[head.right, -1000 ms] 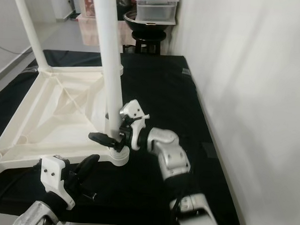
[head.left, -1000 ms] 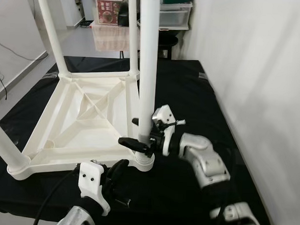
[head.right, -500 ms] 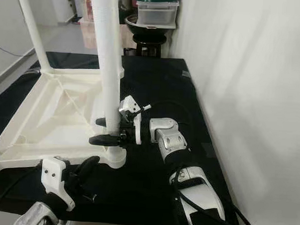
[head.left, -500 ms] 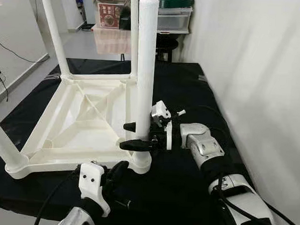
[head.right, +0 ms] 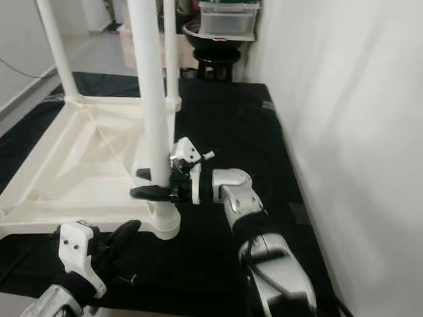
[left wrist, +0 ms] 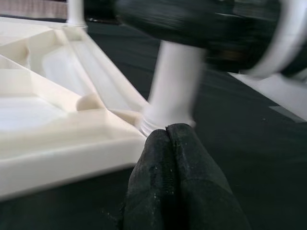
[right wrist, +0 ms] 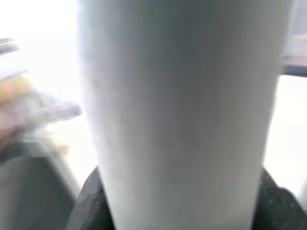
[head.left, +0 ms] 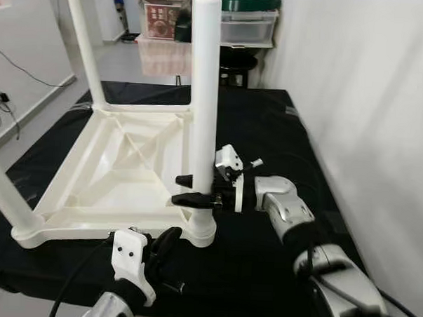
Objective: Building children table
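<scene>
On the black-draped worktop [head.left: 269, 126] the upturned white tabletop [head.left: 120, 168] lies at 10 o'clock, its near-corner leg [head.left: 203, 95] grasped low by the right claw [head.left: 193, 189], apparently mid-seating and next needing more twisting to screw it in, the left claw [left wrist: 169, 143] clenched empty nearby.

My right arm is reaching forward and inward, forearm lying low and nearly level, wrist turned so my right gripper [head.left: 196, 189] is pointing toward my left. Its two black fingers [head.left: 190, 199] are closing on the white table leg [head.left: 203, 95] between them, one pad on each side. My left gripper [left wrist: 175, 182] is hanging low near my body, fingers pressed together.
</scene>
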Tool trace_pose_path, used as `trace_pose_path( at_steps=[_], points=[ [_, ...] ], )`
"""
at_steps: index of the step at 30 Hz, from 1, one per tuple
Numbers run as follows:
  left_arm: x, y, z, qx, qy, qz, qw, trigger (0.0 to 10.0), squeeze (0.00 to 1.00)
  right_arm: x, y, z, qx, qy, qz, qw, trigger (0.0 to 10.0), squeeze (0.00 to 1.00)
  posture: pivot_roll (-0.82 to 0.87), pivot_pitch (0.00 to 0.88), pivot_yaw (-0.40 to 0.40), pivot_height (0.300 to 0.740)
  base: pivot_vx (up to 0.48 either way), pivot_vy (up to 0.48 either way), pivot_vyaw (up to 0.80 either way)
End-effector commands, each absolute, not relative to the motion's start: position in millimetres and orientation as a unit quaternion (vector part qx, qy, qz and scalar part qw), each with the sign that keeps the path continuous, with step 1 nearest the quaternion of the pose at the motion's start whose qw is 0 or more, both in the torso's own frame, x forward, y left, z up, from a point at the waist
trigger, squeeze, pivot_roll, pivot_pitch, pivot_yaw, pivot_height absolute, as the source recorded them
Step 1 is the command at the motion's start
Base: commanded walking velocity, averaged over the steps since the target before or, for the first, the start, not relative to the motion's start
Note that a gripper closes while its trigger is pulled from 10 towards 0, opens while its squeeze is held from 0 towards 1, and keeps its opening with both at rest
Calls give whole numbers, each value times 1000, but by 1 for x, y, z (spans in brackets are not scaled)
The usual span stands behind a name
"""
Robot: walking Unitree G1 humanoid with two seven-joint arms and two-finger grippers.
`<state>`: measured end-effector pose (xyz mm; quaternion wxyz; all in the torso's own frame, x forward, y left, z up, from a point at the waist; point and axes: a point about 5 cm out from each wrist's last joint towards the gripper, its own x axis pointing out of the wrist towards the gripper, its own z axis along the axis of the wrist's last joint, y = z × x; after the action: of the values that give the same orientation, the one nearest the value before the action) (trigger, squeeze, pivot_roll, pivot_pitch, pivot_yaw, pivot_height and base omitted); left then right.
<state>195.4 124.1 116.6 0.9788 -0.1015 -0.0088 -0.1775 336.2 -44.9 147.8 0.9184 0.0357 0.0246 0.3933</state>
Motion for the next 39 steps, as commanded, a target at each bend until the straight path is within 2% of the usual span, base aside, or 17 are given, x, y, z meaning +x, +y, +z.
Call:
trace_pose_path(
  at_steps=[1,4,9,10,11,12,13,14,15,20,22,23,32,33,37,38,39],
  points=[
    [193,125,116,-99,-4,-176,979,10000,0,330,-62,121,53,108,267,956,0,0,8,0,-25,740,0,0,0],
    [193,125,114,-101,0,-181,978,10000,0,317,-44,120,-11,85,371,925,0,0,1,0,-17,740,0,0,0],
    [192,124,114,-100,3,-189,977,10000,0,329,-44,115,-6,106,376,921,0,0,13,0,-22,740,0,0,0],
    [192,125,114,-99,0,-184,978,10000,0,330,-43,115,-10,109,373,921,8275,0,16,0,-20,740,0,0,0],
    [191,125,115,-99,-1,-178,979,10000,0,330,-42,115,-7,111,376,920,10000,0,16,0,-20,740,0,0,0],
    [191,125,115,-99,-2,-174,980,10000,0,328,-41,117,-4,112,377,919,10000,0,22,0,-18,740,0,0,0],
    [191,125,115,-99,-3,-172,980,10000,0,326,-40,119,-4,111,382,918,10000,525,22,0,-18,740,0,0,0],
    [191,125,115,-99,-3,-172,980,10000,0,326,-40,119,-4,111,382,918,10000,525,22,0,-18,740,0,0,0],
    [191,125,115,-99,-2,-173,980,10000,0,325,-38,122,-1,105,395,913,10000,1000,22,0,-18,740,0,0,0],
    [192,125,115,-103,-1,-178,979,10000,0,316,-30,142,-7,55,537,842,10000,1000,19,0,-15,740,0,0,0],
    [193,125,115,-103,-1,-178,979,10000,0,317,-33,146,-18,41,567,822,10000,875,21,0,-13,740,0,0,0],
    [194,125,115,-103,-1,-179,978,10000,0,323,-38,148,-31,33,594,803,10000,0,23,0,-13,740,0,0,0],
    [196,125,114,-100,-2,-178,979,10000,0,346,-38,155,-29,48,617,785,10000,0,38,0,-15,740,0,0,0],
    [196,124,114,-99,-2,-178,979,10000,0,349,-37,158,-26,43,622,782,3216,0,43,0,-17,740,0,0,0],
    [196,124,114,-97,-3,-178,979,10000,0,351,-37,163,-22,35,631,774,3216,0,46,0,-18,740,0,0,0],
    [196,124,114,-96,-3,-177,979,10000,0,352,-37,165,-19,33,636,770,0,0,47,0,-18,740,0,0,0],
    [196,124,114,-96,-3,-177,980,10000,0,353,-38,166,-16,32,640,768,0,0,47,0,-18,740,0,0,0]
  ],
)
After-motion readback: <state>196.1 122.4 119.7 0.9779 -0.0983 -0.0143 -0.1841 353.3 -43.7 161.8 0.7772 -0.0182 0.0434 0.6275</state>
